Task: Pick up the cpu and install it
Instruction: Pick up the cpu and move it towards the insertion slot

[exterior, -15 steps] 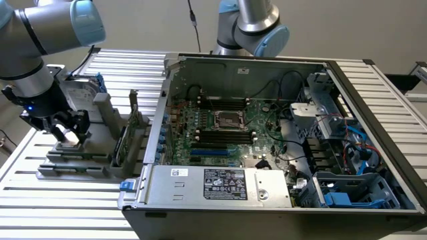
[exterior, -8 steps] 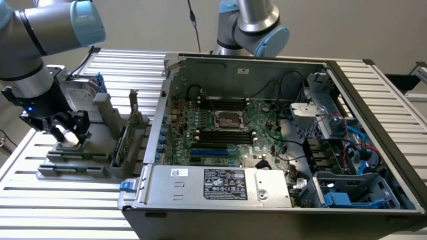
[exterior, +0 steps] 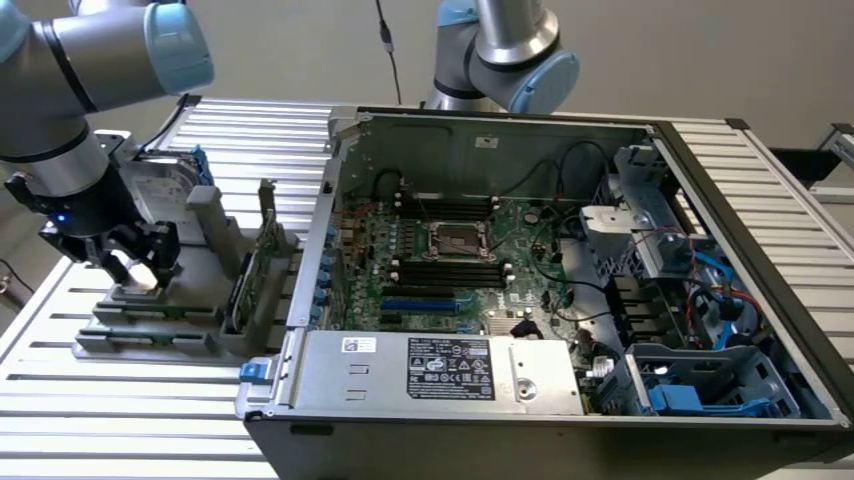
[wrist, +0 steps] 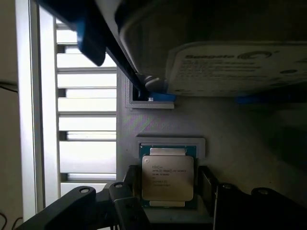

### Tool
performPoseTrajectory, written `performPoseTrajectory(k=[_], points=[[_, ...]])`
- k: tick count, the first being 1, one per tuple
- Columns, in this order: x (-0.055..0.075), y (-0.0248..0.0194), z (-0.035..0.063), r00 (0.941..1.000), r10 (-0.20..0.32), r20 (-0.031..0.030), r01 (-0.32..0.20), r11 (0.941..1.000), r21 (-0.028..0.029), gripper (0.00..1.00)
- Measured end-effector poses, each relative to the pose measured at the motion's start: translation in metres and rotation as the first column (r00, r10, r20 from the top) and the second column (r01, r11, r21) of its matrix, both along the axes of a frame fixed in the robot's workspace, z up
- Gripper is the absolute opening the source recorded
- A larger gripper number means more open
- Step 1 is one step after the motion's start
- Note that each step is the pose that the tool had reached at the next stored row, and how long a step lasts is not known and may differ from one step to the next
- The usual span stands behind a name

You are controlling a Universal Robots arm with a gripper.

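Observation:
The cpu (wrist: pixel 168 177) is a small square chip with a silver-grey lid. It lies flat in a pocket of the grey holder (wrist: pixel 225 134). My gripper (wrist: pixel 168 194) hangs just above it, open, with one dark finger (wrist: pixel 125 206) on each side of the chip and a gap to both edges. In the exterior view the gripper (exterior: pixel 127 262) stands low over the grey holder (exterior: pixel 147 325) at that view's left. The empty cpu socket (exterior: pixel 454 240) sits in the middle of the motherboard inside the open computer case (exterior: pixel 534 130).
A silver hard drive (wrist: pixel 230 62) with blue brackets stands in the holder close behind the cpu. Upright grey fixture walls (exterior: pixel 247 270) stand between the holder and the case. A second arm (exterior: pixel 501 50) rises behind the case. Everything rests on a slatted metal table (exterior: pixel 120 400).

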State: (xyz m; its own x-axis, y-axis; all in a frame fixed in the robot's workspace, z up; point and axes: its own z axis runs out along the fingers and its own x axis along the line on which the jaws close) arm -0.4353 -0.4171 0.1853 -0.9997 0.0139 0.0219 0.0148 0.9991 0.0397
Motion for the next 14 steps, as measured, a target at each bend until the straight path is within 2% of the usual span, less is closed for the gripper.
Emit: performPoseTrajectory(k=[5,14], points=[[0.0005,0.0000,0.0001,1.0000,0.000,-0.0065,0.000,1.0000,0.0009,0.62],[0.0019,-0.0002,0.0000,1.0000,0.000,-0.0075,0.000,1.0000,0.0010,0.62]])
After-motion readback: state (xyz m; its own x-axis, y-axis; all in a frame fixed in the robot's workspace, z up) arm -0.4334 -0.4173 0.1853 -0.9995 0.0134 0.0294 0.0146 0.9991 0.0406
